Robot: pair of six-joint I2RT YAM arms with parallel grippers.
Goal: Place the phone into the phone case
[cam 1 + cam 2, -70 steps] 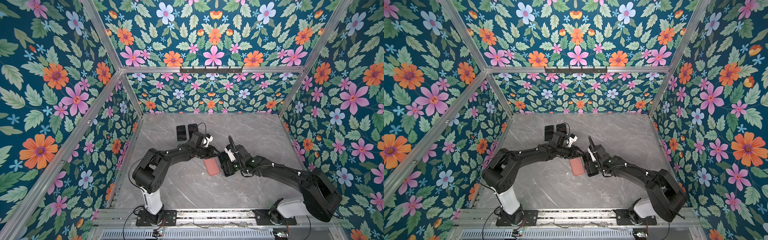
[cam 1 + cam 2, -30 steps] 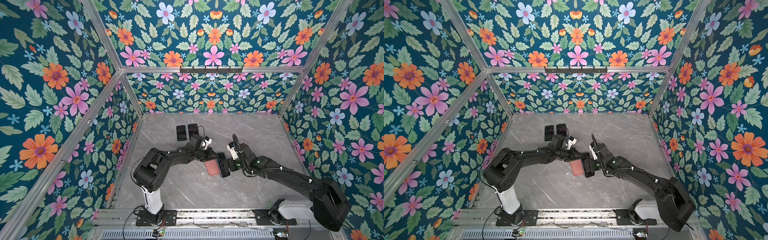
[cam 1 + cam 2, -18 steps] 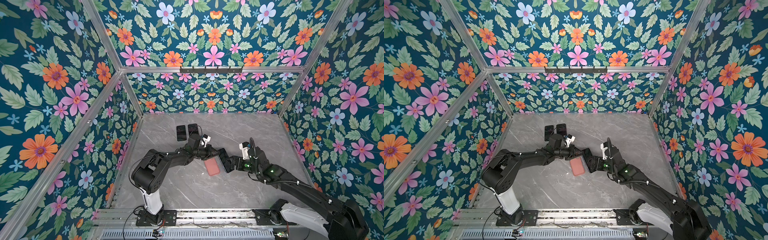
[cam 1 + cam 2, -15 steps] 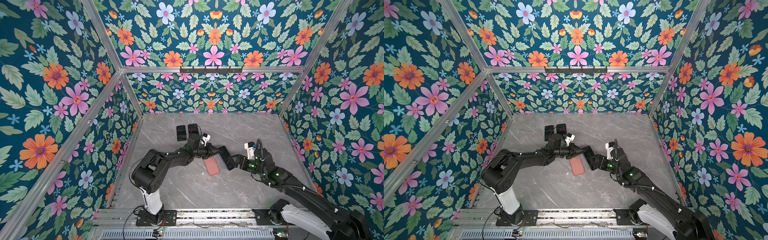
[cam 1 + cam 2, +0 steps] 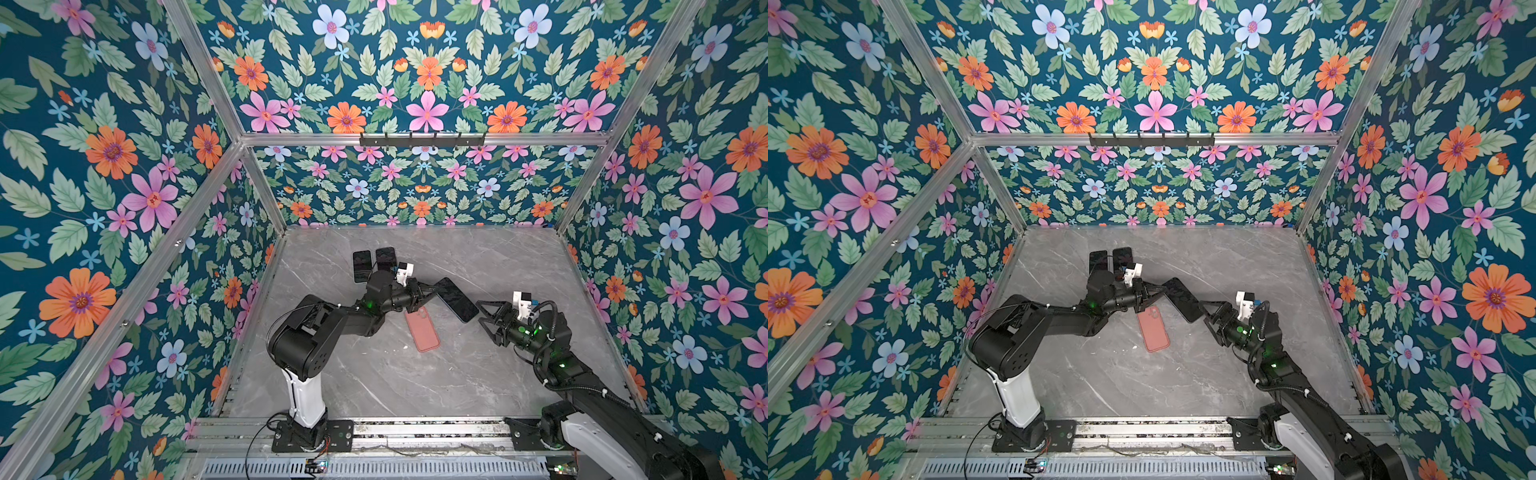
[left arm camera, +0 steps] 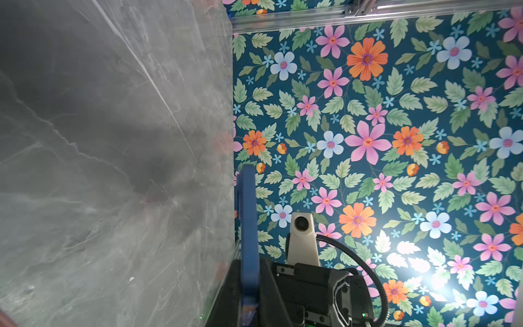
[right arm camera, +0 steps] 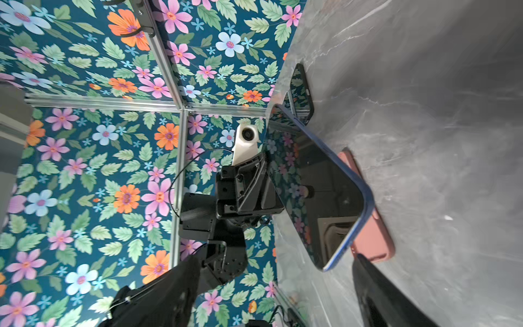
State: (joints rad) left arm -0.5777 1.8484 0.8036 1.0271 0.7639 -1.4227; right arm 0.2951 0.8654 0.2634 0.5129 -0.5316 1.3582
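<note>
Floral walls (image 5: 124, 166) box in your workspace, and the grey marble table (image 5: 415, 386) makes up its floor in both top views. Your left arm (image 5: 316, 328) stretches from its base toward the middle of the table. Your right arm (image 5: 582, 374) comes in low from the right side to face it.

Your left gripper (image 5: 428, 291) is clamped on one short end of the phone (image 5: 455, 300), which hangs clear of the table. The phone slants away from that grip toward your right arm, dark screen up. In the left wrist view you see it edge-on as a blue strip (image 6: 248, 226). In the right wrist view its glass (image 7: 311, 192) mirrors the wallpaper, and the left gripper (image 7: 249, 184) grips its far end.

Your right gripper (image 5: 484, 316) stands with its jaws spread wide and nothing between them, just beside the phone's free end. From these angles you cannot tell whether a fingertip (image 7: 376, 294) touches that end or stops just short of it.

The pink phone case (image 5: 422, 330) lies flat on the table with no phone in it. Its near end sits just below the left gripper, and the phone is held up beside it. In the right wrist view the case (image 7: 370, 235) shows past the phone's edge.

Two spare phones (image 5: 361, 266) lie side by side on the table behind the left gripper.
</note>
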